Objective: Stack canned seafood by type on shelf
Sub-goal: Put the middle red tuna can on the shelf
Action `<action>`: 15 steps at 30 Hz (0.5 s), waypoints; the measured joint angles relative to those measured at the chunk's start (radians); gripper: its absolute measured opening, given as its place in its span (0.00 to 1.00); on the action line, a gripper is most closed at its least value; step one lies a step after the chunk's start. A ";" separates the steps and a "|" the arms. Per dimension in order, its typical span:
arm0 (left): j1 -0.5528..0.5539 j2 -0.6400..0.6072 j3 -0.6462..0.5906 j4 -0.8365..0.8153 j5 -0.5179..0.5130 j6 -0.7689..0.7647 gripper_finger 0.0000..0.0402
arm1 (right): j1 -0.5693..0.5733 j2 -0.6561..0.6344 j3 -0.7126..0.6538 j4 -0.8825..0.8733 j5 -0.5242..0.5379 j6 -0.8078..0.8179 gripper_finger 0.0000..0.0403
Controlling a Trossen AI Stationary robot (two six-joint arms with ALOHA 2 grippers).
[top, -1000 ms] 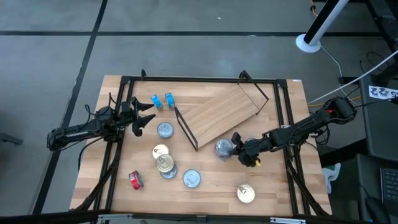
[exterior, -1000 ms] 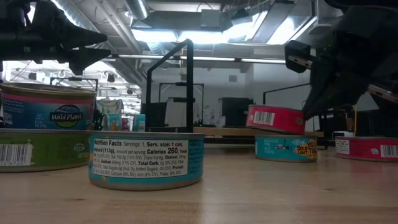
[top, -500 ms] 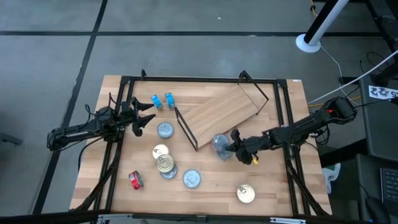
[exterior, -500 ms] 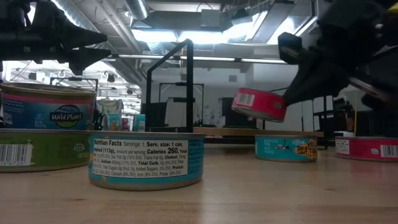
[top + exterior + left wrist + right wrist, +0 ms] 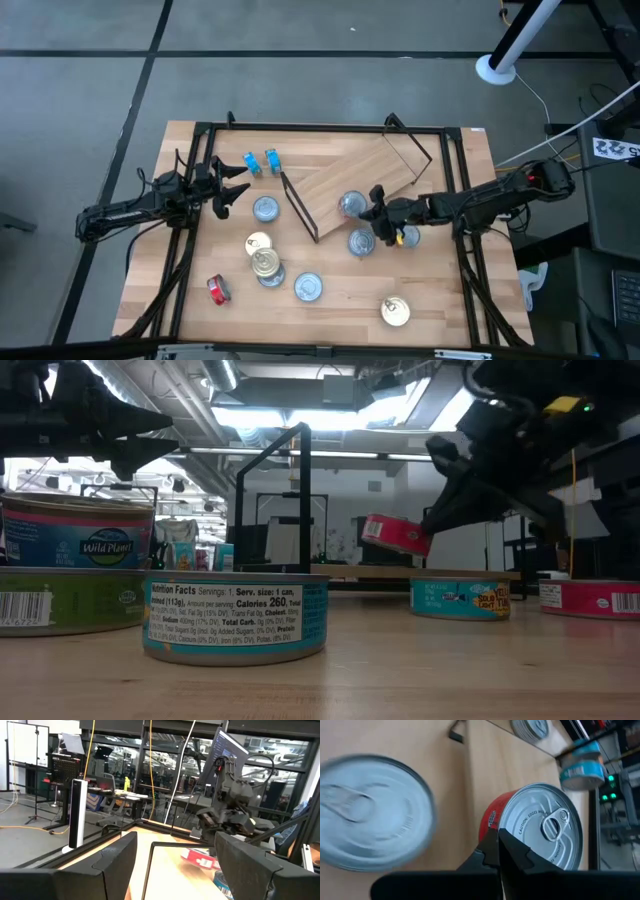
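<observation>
- My right gripper [image 5: 372, 210] is clamped on a red tin [image 5: 351, 205] and holds it in the air, tilted, over the near edge of the shelf [image 5: 350, 180].
- In my right wrist view the red tin's [image 5: 530, 837] silver lid reads "CAUTION: EDGES…" beside its pull tab; another silver-lidded tin [image 5: 370, 812] lies on the wood just beside it.
- From table height, the red tin [image 5: 393, 534] shows a barcode on its side.
- A teal tin [image 5: 361, 243] sits on the tabletop [image 5: 440, 300] just below my right gripper.
- My left gripper [image 5: 232, 183] hangs with its fingers spread apart near the table's left side, holding nothing.
- The closest tin in the low view [image 5: 235, 616] reads "Nutrition Facts… Calories 260".
- A stacked blue tin [image 5: 77, 532] at the left reads "Wild Planet".
- Other tins stay on the tabletop: a stacked pair [image 5: 266, 266], one lying on its side [image 5: 217, 290], and one near the front [image 5: 395, 312].
</observation>
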 joint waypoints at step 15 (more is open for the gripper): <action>0.000 0.000 0.000 0.000 0.000 0.000 0.65 | -0.222 0.000 0.001 -0.006 0.000 0.080 0.00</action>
